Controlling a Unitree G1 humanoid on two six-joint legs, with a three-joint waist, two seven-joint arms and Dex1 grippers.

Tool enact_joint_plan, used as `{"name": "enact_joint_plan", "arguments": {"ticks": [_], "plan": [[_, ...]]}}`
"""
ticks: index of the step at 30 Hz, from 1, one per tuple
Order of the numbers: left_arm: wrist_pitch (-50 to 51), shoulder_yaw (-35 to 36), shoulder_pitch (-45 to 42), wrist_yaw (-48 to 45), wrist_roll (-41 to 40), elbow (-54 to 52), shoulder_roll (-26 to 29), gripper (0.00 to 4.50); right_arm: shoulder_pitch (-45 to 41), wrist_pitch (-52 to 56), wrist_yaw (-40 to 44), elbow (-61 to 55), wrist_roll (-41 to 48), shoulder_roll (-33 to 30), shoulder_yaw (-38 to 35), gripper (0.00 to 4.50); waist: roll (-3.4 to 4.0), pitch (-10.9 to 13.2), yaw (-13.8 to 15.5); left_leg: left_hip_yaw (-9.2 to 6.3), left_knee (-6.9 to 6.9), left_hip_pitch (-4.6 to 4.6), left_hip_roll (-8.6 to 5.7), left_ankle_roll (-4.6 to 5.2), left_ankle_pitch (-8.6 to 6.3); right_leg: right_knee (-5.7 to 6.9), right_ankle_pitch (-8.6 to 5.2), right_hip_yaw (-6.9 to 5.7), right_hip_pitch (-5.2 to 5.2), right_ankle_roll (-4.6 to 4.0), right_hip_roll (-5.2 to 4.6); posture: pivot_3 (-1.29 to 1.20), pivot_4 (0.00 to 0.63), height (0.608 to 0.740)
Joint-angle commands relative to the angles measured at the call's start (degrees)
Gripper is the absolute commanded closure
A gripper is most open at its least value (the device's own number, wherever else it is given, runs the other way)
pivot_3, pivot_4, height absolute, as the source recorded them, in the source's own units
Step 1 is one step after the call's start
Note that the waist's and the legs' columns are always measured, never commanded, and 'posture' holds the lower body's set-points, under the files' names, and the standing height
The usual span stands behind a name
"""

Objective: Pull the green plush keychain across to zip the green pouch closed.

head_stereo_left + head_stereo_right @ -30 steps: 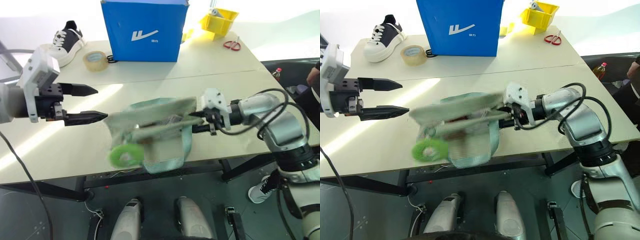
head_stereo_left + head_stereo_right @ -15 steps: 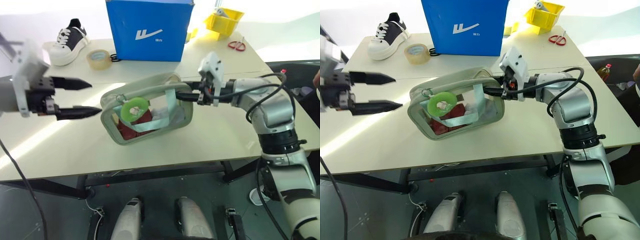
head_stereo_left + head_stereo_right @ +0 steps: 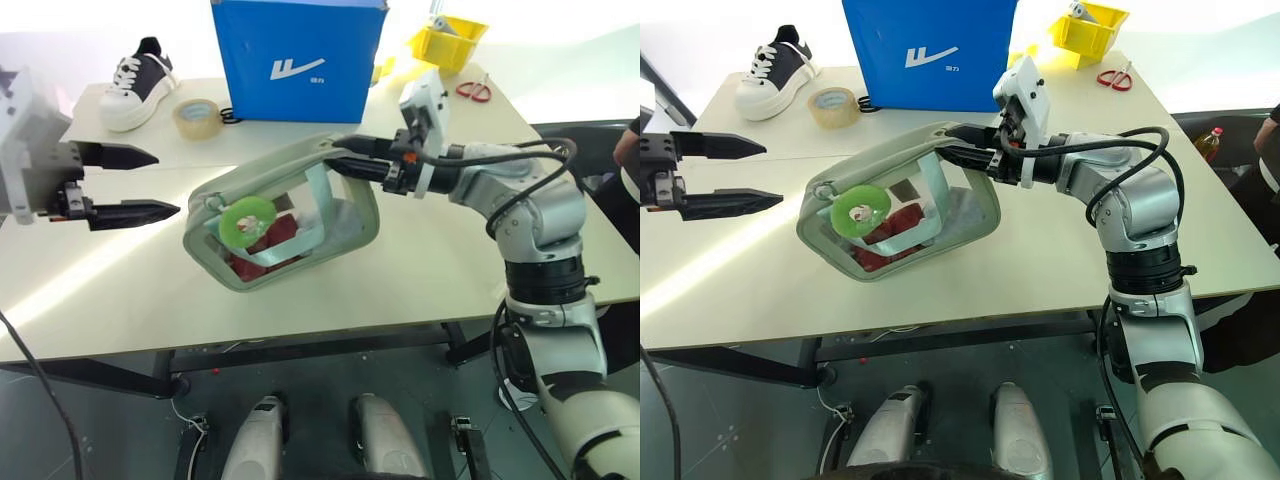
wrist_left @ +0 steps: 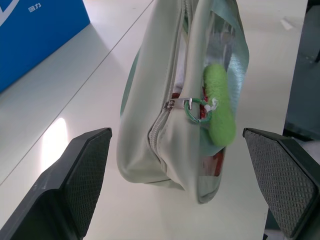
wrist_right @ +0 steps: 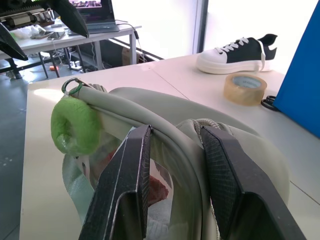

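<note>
While the right gripper [image 3: 340, 152] pinches the top edge of the pale sage-green soft pouch [image 3: 285, 215] and holds it tilted above the cream tabletop [image 3: 420, 270], the left gripper [image 3: 140, 185] hangs just beside the pouch's other end with its two black fingers spread wide and nothing between them. In the head views I count one pouch, one bright lime-green plush ring keychain [image 3: 246, 221] hanging against the pouch's clear plastic window, one glossy blue box-shaped bag with a white logo [image 3: 295, 60], one black-and-white sneaker [image 3: 135, 85], one roll of clear tape [image 3: 195, 118], one yellow plastic bin [image 3: 445, 42] and one pair of red-handled scissors [image 3: 472, 90]. Red and light-blue contents show through the window, too blurred to identify. A person's dark sleeve [image 3: 630, 150] is cut off at the right edge.

The left wrist view shows the pouch edge-on: a smooth, rounded fabric body with the zipper running up its top seam, the metal pull near the closer end. A small green ring links the pull to the fuzzy keychain, which dangles beside the window. Two cross-hatched finger pads [image 4: 75, 175] stand well apart, either side of the pouch, touching nothing.

In the right wrist view, two textured black fingers [image 5: 125, 185] squeeze the pouch's thick rim between them. The keychain hangs from its ring at the far end. Beyond lie the sneaker, the tape and a blue corner of the bag, cut off.
</note>
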Motion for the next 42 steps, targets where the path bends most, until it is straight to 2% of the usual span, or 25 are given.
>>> {"name": "enact_joint_plan", "arguments": {"ticks": [1,5,11,14,15,16,20,24,27,31,37,42], "plan": [[-1.1,1.7,-0.6,0.0,0.5,-0.2,0.4,0.0,1.2,-1.8,5.7,-3.5,-1.5,-4.6,3.5,2.9,0.0,0.0,0.1,0.0,0.0,0.0,0.0,0.0,0.0,-0.01,0.0,0.0,0.0,0.0,0.0,0.0,0.15,0.74],[-1.1,2.1,0.2,-0.1,0.4,-0.8,0.4,0.0,4.2,-4.2,10.5,-4.7,-3.9,-9.5,7.0,2.9,-0.01,0.0,0.1,0.01,0.01,0.0,-0.01,0.0,0.0,-0.02,-0.02,0.0,0.03,0.0,-0.01,0.0,0.15,0.74],[-1.2,1.5,-0.2,0.2,0.4,-0.8,0.1,0.0,5.1,-6.0,11.5,-4.3,-6.1,-10.6,8.4,2.9,0.01,0.0,-0.4,0.01,0.0,0.0,0.02,0.0,0.0,0.02,-0.01,0.0,-0.02,0.0,0.01,0.0,0.15,0.74],[-1.4,1.2,-0.4,0.2,0.5,-0.8,0.0,0.0,5.1,-6.4,11.7,-3.9,-6.7,-10.6,8.4,3.74,0.01,0.0,-0.3,0.01,0.01,-0.01,0.01,0.0,0.0,0.01,-0.01,0.0,-0.01,0.0,0.01,0.0,0.15,0.74],[-1.4,1.1,-0.5,0.2,0.5,-0.8,-0.1,0.0,5.1,-6.5,12.1,-3.9,-6.8,-10.8,8.3,4.22,0.01,0.0,-0.2,0.01,0.01,-0.01,0.01,0.0,0.0,0.01,-0.01,0.0,0.0,0.01,0.01,0.0,0.15,0.74],[-1.4,1.0,-0.6,0.3,0.5,-0.8,-0.1,0.0,5.1,-6.6,12.4,-3.9,-6.8,-10.8,8.2,4.43,0.01,0.0,-0.2,0.01,0.01,-0.01,0.01,0.0,0.0,0.01,-0.01,0.0,-0.01,0.0,0.01,0.0,0.15,0.74],[-1.4,0.6,-0.9,0.4,0.6,-0.9,-0.4,0.0,4.8,-6.0,12.2,-4.2,-5.7,-9.9,6.9,4.43,0.0,0.0,0.1,0.01,0.01,-0.01,0.01,0.0,0.0,0.0,-0.02,0.0,0.0,0.0,0.0,0.0,0.15,0.74],[-1.5,0.5,-1.0,0.5,0.7,-0.8,-0.4,0.0,1.5,-2.7,4.5,-4.1,-1.8,-3.3,1.3,4.43,0.0,0.0,-0.1,0.01,0.01,0.0,0.02,0.0,0.0,0.02,-0.01,0.0,-0.01,-0.01,0.02,0.0,0.15,0.74],[-1.6,0.3,-1.4,0.4,0.9,-0.5,-0.4,0.0,0.0,-2.5,1.7,-3.2,-1.6,-1.0,-0.4,4.43,0.01,0.0,0.0,0.0,0.01,-0.04,0.02,0.0,0.0,0.05,0.03,0.0,-0.06,0.06,0.02,0.0,0.15,0.74],[-1.4,0.0,-1.8,0.5,1.0,-0.8,-0.7,0.0,0.5,-5.1,2.3,-2.2,-3.7,-1.8,1.1,4.43,-0.02,0.0,0.4,-0.01,0.01,-0.05,-0.02,0.0,0.0,-0.03,0.05,-0.02,0.0,0.11,-0.01,0.0,0.15,0.74],[-1.3,-0.2,-2.1,0.6,1.3,-0.8,-0.9,0.0,2.2,-14.7,6.1,0.6,-10.2,-4.8,5.4,4.43,-0.01,0.0,0.1,0.0,0.02,-0.04,-0.02,0.0,0.0,-0.03,0.01,-0.02,0.01,0.03,-0.02,0.0,0.15,0.74],[-1.4,-1.0,-2.7,0.9,1.5,-1.0,-1.3,0.0,2.2,-22.2,9.0,6.8,-14.9,-6.3,7.9,4.43,-0.01,0.0,-0.1,0.01,0.0,-0.03,-0.01,0.0,0.0,0.0,0.06,-0.01,-0.02,0.14,0.0,0.0,0.15,0.74]]}}
